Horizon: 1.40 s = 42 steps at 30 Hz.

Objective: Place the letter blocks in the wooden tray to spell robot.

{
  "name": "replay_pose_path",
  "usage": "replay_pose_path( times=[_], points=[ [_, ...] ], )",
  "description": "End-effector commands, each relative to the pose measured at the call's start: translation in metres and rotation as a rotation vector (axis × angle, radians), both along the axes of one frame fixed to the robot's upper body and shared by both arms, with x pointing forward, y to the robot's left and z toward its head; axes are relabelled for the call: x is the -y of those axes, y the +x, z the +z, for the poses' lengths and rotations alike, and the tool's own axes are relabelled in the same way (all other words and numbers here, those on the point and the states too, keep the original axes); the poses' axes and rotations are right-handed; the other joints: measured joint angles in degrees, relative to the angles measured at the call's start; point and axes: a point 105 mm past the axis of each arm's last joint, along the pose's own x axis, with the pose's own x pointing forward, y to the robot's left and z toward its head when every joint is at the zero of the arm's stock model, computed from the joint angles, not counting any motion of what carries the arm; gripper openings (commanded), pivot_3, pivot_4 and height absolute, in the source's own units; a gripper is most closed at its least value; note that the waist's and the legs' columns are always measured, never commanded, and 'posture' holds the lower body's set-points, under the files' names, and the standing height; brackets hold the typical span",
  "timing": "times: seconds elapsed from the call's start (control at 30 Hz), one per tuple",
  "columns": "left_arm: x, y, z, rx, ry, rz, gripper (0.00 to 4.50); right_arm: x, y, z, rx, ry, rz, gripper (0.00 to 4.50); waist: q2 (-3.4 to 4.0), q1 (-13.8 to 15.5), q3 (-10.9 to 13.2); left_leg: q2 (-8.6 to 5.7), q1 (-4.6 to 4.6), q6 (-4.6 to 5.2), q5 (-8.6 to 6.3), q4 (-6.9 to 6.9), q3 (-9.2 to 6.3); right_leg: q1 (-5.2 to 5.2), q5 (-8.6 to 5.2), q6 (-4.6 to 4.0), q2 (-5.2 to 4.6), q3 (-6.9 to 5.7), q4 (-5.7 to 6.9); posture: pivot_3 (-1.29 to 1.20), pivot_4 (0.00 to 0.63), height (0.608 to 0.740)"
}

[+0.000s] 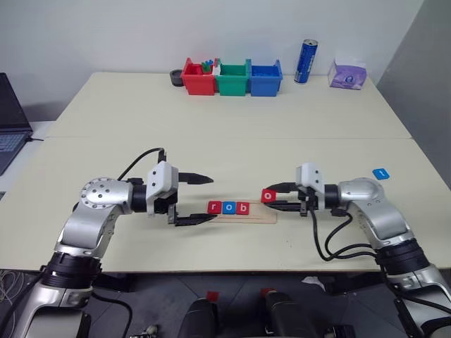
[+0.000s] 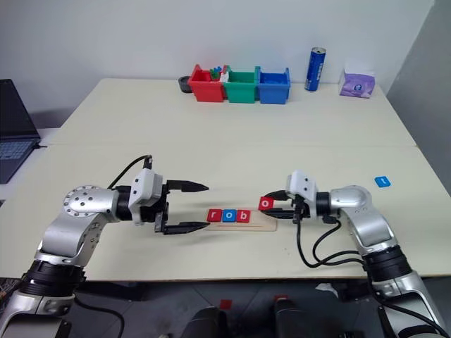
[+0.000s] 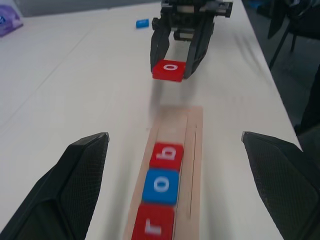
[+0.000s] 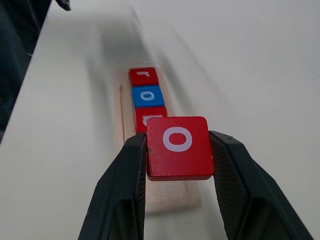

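Wooden tray point(image 1: 262, 217) lies near the front edge of the table point(image 1: 211, 127), long axis running left to right. Three letter blocks sit in its groove, packed touching at the left end: red "r" point(image 1: 214, 208), blue "o" point(image 1: 228, 208), red "b" point(image 1: 242, 208). Right part of the groove bare.

Fourth block, red "o" point(image 4: 177, 147), is pinched flat between the two fingers of the right gripper point(image 1: 276, 198), letter face up. It hangs off the table, just above the tray's right end, apart from the "b". Fingers closed on two opposite edges of the block.

Fifth block, blue point(image 1: 380, 173), lies alone on the table well to the right, beyond the right arm; letter too small to read.

Left gripper point(image 1: 203, 198) hovers just off the tray's left end, fingers spread wide, nothing between them, pointing along the tray toward the other claw. Nothing lies between the held block and the bare groove.

Far edge of table: red bin point(image 1: 198, 77), green bin point(image 1: 233, 77), blue bin point(image 1: 266, 77) in a row, touching; small coloured pieces in the red one. Blue can point(image 1: 306, 62) upright to their right, then a purple tissue pack point(image 1: 347, 74). Laptop point(image 1: 10, 120) at the left margin.
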Motion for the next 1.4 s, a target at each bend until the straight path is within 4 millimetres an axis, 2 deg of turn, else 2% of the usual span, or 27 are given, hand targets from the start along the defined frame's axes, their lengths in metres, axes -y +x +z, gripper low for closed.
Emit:
replay_pose_path(
  times=[0.03,0.57,1.4],
  points=[
    [-0.008,-0.005,0.006,0.033,-0.002,-0.002,4.5,-0.017,0.002,0.003,0.028,-0.02,0.032,1.46,-0.03,0.8,0.0,-0.04,-0.09,0.0,0.0,0.03,-0.01,-0.03,-0.01,0.01,-0.06,-0.03,-0.02,0.0,0.15,0.74],
    [0.003,-0.01,0.006,0.049,-0.024,-0.007,4.5,-0.014,0.014,-0.022,-0.006,-0.1,0.03,1.46,-0.03,0.5,0.0,-0.02,-0.14,0.0,0.0,0.04,-0.02,-0.09,0.0,0.01,-0.04,-0.06,0.02,0.0,0.15,0.74],
    [0.001,-0.012,0.005,0.054,-0.007,-0.003,4.5,-0.023,0.012,-0.029,-0.034,-0.109,0.05,1.46,-0.03,0.4,0.0,-0.02,-0.14,0.0,0.0,0.04,-0.03,-0.09,0.01,-0.01,-0.04,-0.06,0.02,0.0,0.15,0.74]
  ],
)
